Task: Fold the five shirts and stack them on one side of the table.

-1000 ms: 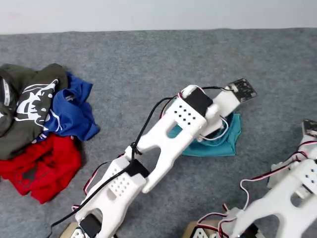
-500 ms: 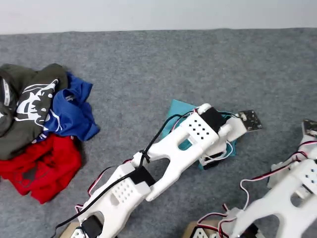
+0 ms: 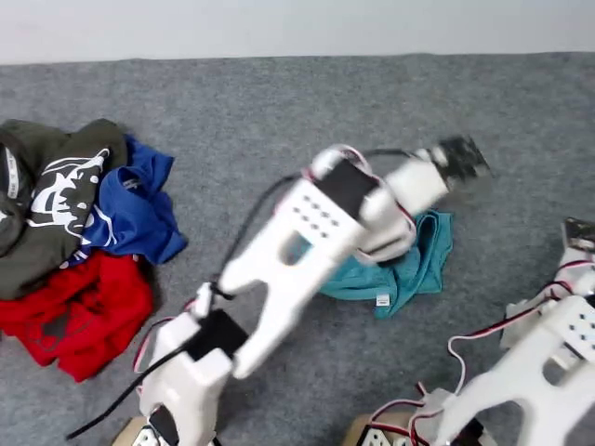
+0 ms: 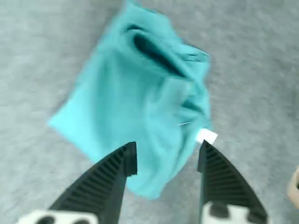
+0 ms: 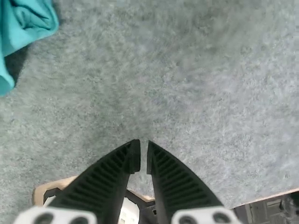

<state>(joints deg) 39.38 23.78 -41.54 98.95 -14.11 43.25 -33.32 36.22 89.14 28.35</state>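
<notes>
A crumpled teal shirt (image 3: 414, 265) (image 4: 140, 102) lies on the grey table right of centre, its white tag (image 4: 207, 136) showing at one edge. My left arm (image 3: 316, 218) is raised over it. My left gripper (image 4: 166, 156) hangs open just above the shirt, holding nothing. My right gripper (image 5: 141, 148) is shut and empty over bare carpet, with a corner of the teal shirt (image 5: 23, 23) off to one side. The right arm (image 3: 558, 344) sits at the table's front right. A dark olive shirt (image 3: 56, 190), a blue shirt (image 3: 135, 209) and a red shirt (image 3: 79, 311) are piled at the left.
The grey carpeted table (image 3: 279, 111) has free room across the back and the middle. A table edge with a wooden piece (image 5: 51, 191) shows below my right gripper. A pale wall (image 3: 297, 28) runs along the far edge.
My left arm dipped low over the teal shirt, then rose. The shirt now lies more bunched with its tag showing. The right arm has not moved.
</notes>
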